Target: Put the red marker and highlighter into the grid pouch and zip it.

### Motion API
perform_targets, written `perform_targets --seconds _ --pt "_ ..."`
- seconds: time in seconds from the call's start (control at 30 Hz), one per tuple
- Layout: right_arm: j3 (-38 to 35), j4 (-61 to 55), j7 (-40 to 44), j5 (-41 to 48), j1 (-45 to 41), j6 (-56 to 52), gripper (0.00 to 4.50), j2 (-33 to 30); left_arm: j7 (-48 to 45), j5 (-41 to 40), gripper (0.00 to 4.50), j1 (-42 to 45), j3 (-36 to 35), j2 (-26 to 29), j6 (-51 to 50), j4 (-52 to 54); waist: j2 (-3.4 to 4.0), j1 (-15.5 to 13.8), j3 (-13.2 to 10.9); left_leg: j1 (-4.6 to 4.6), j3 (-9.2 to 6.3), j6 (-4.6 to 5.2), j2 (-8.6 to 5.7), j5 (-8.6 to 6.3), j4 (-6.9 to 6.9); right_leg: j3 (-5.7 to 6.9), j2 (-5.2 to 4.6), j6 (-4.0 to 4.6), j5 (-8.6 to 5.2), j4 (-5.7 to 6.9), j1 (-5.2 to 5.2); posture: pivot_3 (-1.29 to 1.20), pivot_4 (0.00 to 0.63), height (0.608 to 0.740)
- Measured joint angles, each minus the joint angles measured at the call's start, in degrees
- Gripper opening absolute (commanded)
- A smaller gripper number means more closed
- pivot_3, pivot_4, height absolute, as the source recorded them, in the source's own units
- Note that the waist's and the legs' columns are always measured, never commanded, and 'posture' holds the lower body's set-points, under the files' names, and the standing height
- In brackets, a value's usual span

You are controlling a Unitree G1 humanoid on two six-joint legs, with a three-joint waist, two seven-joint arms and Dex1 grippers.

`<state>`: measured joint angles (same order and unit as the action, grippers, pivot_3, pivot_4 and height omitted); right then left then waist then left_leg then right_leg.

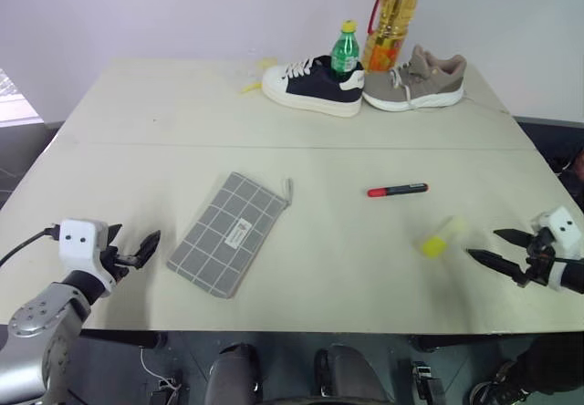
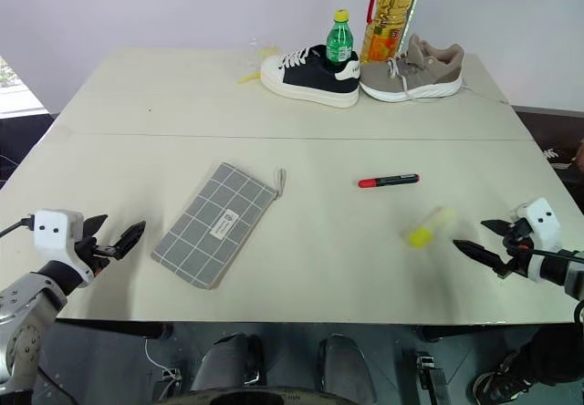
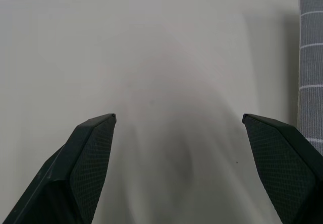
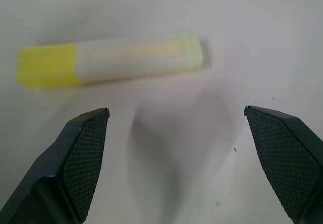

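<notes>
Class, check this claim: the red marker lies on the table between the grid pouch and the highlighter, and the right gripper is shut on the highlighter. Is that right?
Not quite. The right gripper is open, short of the highlighter, as the right wrist view shows. The rest stands.

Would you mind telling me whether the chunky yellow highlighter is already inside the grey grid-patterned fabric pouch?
No, the chunky yellow highlighter lies on the bare table, well apart from the grey grid-patterned fabric pouch.

The grid pouch (image 3: 310, 57) is chopped off by the left wrist view's edge so you just get a strip of it, the highlighter (image 4: 111, 60) looks soft and blurry, and the pouch label's print is way too tiny to read.
</notes>
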<state>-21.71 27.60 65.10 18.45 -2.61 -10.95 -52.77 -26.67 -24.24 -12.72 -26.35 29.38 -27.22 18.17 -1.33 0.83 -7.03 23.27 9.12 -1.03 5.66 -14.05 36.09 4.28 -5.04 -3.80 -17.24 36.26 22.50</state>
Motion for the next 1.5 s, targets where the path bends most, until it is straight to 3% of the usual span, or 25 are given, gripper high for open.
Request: perform_targets --seconds 0.37,0.47,0.6,0.7,0.9,0.93,1.1,1.23,1.5 --pt "3.2 13.3 3.2 -1.9 -9.4 10.2 4.48 0.5 1.7 -1.5 4.26 -0.5 -1.0 -0.5 0.0 1.5 0.07 0.3 0.0 -0.03 0.01 -0.01 0.00 0.01 0.02 0.00 0.03 -0.11 0.06 0.01 -0.25 0.00 0.150 0.705" --pt "3.3 11.0 2.5 -0.6 -13.0 9.2 4.48 3.7 2.3 -1.4 4.26 -0.9 -1.5 -1.6 0.7 2.1 0.07 0.5 0.0 -0.06 0.01 -0.02 0.01 0.01 0.04 0.00 0.05 -0.15 0.09 0.03 -0.28 0.00 0.150 0.705" --pt "7.5 -0.2 0.2 1.0 -15.3 6.3 4.48 12.2 3.1 -0.8 4.26 -2.2 -1.3 -4.8 4.6 4.9 0.07 0.3 0.0 -0.04 0.00 -0.05 0.06 0.03 0.02 0.00 0.04 -0.21 0.13 0.07 -0.25 0.00 0.150 0.705" --pt "11.8 -8.2 -3.0 1.0 -16.1 3.1 3.57 17.7 2.6 -0.1 4.50 -5.1 -1.0 -5.7 7.6 7.0 0.15 0.2 0.0 -0.02 0.01 -0.05 0.05 0.03 0.03 0.00 -0.01 -0.21 0.13 0.08 -0.22 0.00 0.150 0.705" --pt "24.3 -21.4 -13.8 -2.5 -22.1 -7.5 0.41 28.9 -3.2 -1.0 4.50 -12.7 0.0 -5.7 10.3 10.2 0.16 0.2 0.0 0.02 -0.01 -0.05 0.04 0.02 0.01 0.06 -0.10 0.02 0.02 0.12 0.10 0.00 0.150 0.705" --pt "26.1 -21.9 -15.8 -3.6 -23.5 -9.0 0.04 31.1 -4.3 -0.7 4.50 -14.6 0.2 -4.9 10.9 10.8 0.13 0.3 0.0 0.03 -0.01 -0.05 0.04 0.01 0.02 0.06 -0.11 0.02 0.02 0.12 0.12 0.00 0.150 0.705" --pt "36.5 -23.0 -25.5 -9.3 -30.2 -16.1 0.04 43.1 -10.0 6.7 4.50 -24.2 4.3 0.7 15.9 15.7 0.16 1.2 0.0 0.13 -0.02 -0.06 0.04 0.01 -0.02 0.07 -0.15 0.06 0.02 0.20 0.28 0.00 0.150 0.705" --pt "39.3 -19.6 -29.9 -13.3 -34.6 -19.0 0.04 44.7 -10.0 13.5 4.50 -24.9 8.2 2.0 19.5 16.3 0.18 1.1 0.0 0.16 -0.02 -0.02 -0.10 -0.02 0.02 0.15 -0.33 0.08 0.02 0.20 0.26 0.00 0.150 0.705" --pt "41.0 -13.2 -32.9 -16.2 -35.1 -23.2 0.04 46.3 -8.9 24.6 4.50 -20.8 15.4 5.3 22.4 16.4 0.10 1.8 0.1 0.14 0.10 0.00 -0.07 -0.02 -0.04 0.28 -0.36 -0.08 0.11 0.58 0.48 0.00 0.150 0.705"
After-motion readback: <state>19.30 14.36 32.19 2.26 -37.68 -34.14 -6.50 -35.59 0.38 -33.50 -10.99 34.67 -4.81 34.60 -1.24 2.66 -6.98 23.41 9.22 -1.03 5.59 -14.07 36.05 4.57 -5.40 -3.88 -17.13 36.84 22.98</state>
